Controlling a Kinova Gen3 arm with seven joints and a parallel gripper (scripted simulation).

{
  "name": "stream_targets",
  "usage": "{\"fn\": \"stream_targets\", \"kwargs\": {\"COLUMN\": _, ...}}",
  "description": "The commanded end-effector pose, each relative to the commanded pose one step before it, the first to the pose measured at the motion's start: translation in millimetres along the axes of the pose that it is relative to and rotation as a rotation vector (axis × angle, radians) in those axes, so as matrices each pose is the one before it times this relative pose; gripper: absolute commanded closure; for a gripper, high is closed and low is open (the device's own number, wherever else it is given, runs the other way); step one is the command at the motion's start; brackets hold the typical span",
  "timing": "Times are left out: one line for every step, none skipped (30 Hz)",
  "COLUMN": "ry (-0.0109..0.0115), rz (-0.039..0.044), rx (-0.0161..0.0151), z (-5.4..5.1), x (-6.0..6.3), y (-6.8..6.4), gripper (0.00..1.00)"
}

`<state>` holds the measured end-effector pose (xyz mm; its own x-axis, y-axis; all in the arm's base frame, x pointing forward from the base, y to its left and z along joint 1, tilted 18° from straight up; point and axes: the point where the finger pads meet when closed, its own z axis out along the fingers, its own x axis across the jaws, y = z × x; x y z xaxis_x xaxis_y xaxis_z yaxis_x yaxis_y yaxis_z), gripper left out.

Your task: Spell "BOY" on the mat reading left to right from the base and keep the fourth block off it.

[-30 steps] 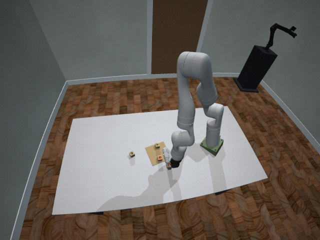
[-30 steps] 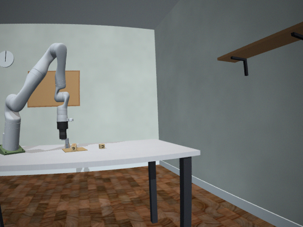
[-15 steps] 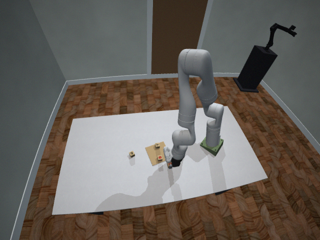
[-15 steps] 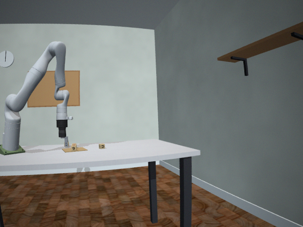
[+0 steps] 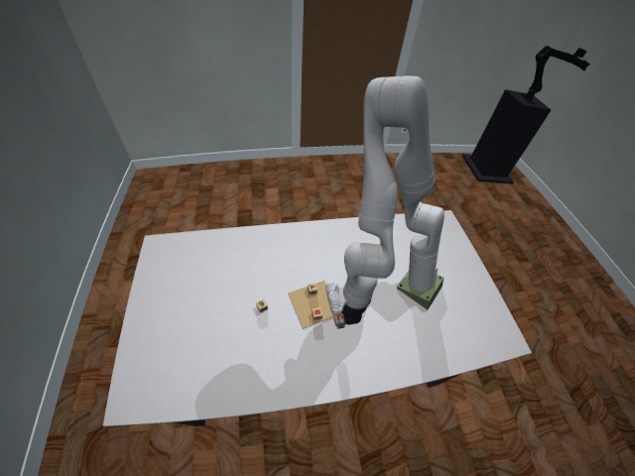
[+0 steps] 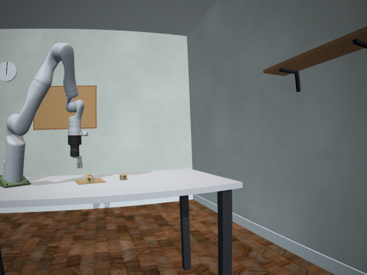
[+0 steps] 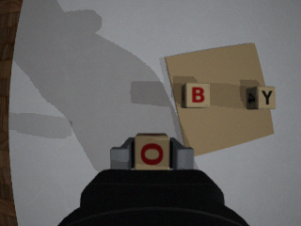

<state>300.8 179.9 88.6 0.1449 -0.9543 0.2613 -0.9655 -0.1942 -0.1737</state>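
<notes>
My gripper (image 7: 151, 148) (image 6: 79, 164) (image 5: 340, 320) is shut on the O block (image 7: 152, 153) and holds it above the table, just off the near edge of the tan mat (image 7: 220, 127) (image 5: 301, 301) (image 6: 98, 180). The O faces up between the two fingers. The B block (image 7: 198, 94) (image 5: 317, 311) (image 6: 89, 178) lies flat on the mat near that edge. The Y block (image 7: 267, 97) (image 5: 311, 289) lies flat on the mat too, more than a block's width away from B. The fourth block (image 5: 261, 304) (image 6: 123, 176) lies on the table off the mat.
The white table (image 5: 204, 266) (image 6: 166, 180) carries the mat and the arm's green base (image 5: 420, 289) (image 6: 11, 181). A black pedestal (image 5: 505, 135) stands on the floor at the back right, far from the table.
</notes>
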Motion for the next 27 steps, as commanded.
{"fn": "stream_targets", "kwargs": {"ry": -0.01912, "rz": 0.0073, "rx": 0.02036, "z": -16.77, "x": -3.04, "y": -6.54, "gripper": 0.43}}
{"fn": "stream_targets", "kwargs": {"ry": 0.00001, "rz": 0.0, "rx": 0.00001, "z": -3.45, "x": 0.0, "y": -0.01, "gripper": 0.43}}
{"fn": "stream_targets", "kwargs": {"ry": 0.0, "rz": 0.0, "rx": 0.0, "z": -3.14, "x": 0.0, "y": 0.0, "gripper": 0.43}}
{"fn": "stream_targets", "kwargs": {"ry": -0.00001, "rz": 0.0, "rx": -0.00001, "z": -2.8, "x": 0.0, "y": 0.01, "gripper": 0.43}}
{"fn": "stream_targets", "kwargs": {"ry": 0.00001, "rz": 0.0, "rx": 0.00001, "z": -2.45, "x": 0.0, "y": -0.01, "gripper": 0.43}}
{"fn": "stream_targets", "kwargs": {"ry": 0.0, "rz": 0.0, "rx": -0.00001, "z": -2.1, "x": 0.0, "y": 0.0, "gripper": 0.43}}
{"fn": "stream_targets", "kwargs": {"ry": 0.0, "rz": 0.0, "rx": 0.0, "z": -1.74, "x": 0.0, "y": 0.0, "gripper": 0.43}}
{"fn": "stream_targets", "kwargs": {"ry": 0.0, "rz": 0.0, "rx": 0.00001, "z": -1.39, "x": 0.0, "y": 0.0, "gripper": 0.43}}
{"fn": "stream_targets", "kwargs": {"ry": 0.0, "rz": 0.0, "rx": 0.0, "z": 0.0, "x": 0.0, "y": 0.0, "gripper": 0.43}}
{"fn": "stream_targets", "kwargs": {"ry": 0.0, "rz": 0.0, "rx": 0.0, "z": 0.0, "x": 0.0, "y": 0.0, "gripper": 0.43}}
{"fn": "stream_targets", "kwargs": {"ry": 0.0, "rz": 0.0, "rx": 0.0, "z": -1.06, "x": 0.0, "y": 0.0, "gripper": 0.43}}
{"fn": "stream_targets", "kwargs": {"ry": 0.0, "rz": 0.0, "rx": 0.0, "z": -0.75, "x": 0.0, "y": 0.0, "gripper": 0.43}}
{"fn": "stream_targets", "kwargs": {"ry": 0.0, "rz": 0.0, "rx": 0.0, "z": -0.48, "x": 0.0, "y": 0.0, "gripper": 0.43}}
{"fn": "stream_targets", "kwargs": {"ry": 0.0, "rz": 0.0, "rx": 0.0, "z": -0.26, "x": 0.0, "y": 0.0, "gripper": 0.43}}
{"fn": "stream_targets", "kwargs": {"ry": 0.0, "rz": 0.0, "rx": 0.0, "z": -0.1, "x": 0.0, "y": 0.0, "gripper": 0.43}}
{"fn": "stream_targets", "kwargs": {"ry": 0.0, "rz": 0.0, "rx": 0.0, "z": -0.02, "x": 0.0, "y": 0.0, "gripper": 0.43}}
{"fn": "stream_targets", "kwargs": {"ry": 0.0, "rz": 0.0, "rx": 0.0, "z": 0.0, "x": 0.0, "y": 0.0, "gripper": 0.43}}
{"fn": "stream_targets", "kwargs": {"ry": 0.0, "rz": 0.0, "rx": 0.0, "z": 0.0, "x": 0.0, "y": 0.0, "gripper": 0.43}}
{"fn": "stream_targets", "kwargs": {"ry": 0.0, "rz": 0.0, "rx": 0.0, "z": 0.0, "x": 0.0, "y": 0.0, "gripper": 0.43}}
{"fn": "stream_targets", "kwargs": {"ry": 0.0, "rz": 0.0, "rx": 0.0, "z": 0.0, "x": 0.0, "y": 0.0, "gripper": 0.43}}
{"fn": "stream_targets", "kwargs": {"ry": 0.0, "rz": 0.0, "rx": 0.0, "z": 0.0, "x": 0.0, "y": 0.0, "gripper": 0.43}}
{"fn": "stream_targets", "kwargs": {"ry": 0.0, "rz": 0.0, "rx": 0.0, "z": 0.0, "x": 0.0, "y": 0.0, "gripper": 0.43}}
{"fn": "stream_targets", "kwargs": {"ry": 0.0, "rz": -0.00001, "rx": 0.0, "z": 0.0, "x": 0.0, "y": 0.0, "gripper": 0.43}}
{"fn": "stream_targets", "kwargs": {"ry": 0.0, "rz": -0.0001, "rx": 0.0, "z": 0.0, "x": 0.0, "y": -0.01, "gripper": 0.43}}
{"fn": "stream_targets", "kwargs": {"ry": 0.0, "rz": -0.00027, "rx": -0.00001, "z": 0.0, "x": 0.01, "y": -0.02, "gripper": 0.43}}
{"fn": "stream_targets", "kwargs": {"ry": 0.0, "rz": 0.0, "rx": 0.0, "z": 0.0, "x": 0.0, "y": 0.0, "gripper": 0.43}}
{"fn": "stream_targets", "kwargs": {"ry": 0.0, "rz": 0.0, "rx": 0.0, "z": 0.0, "x": 0.0, "y": 0.0, "gripper": 0.43}}
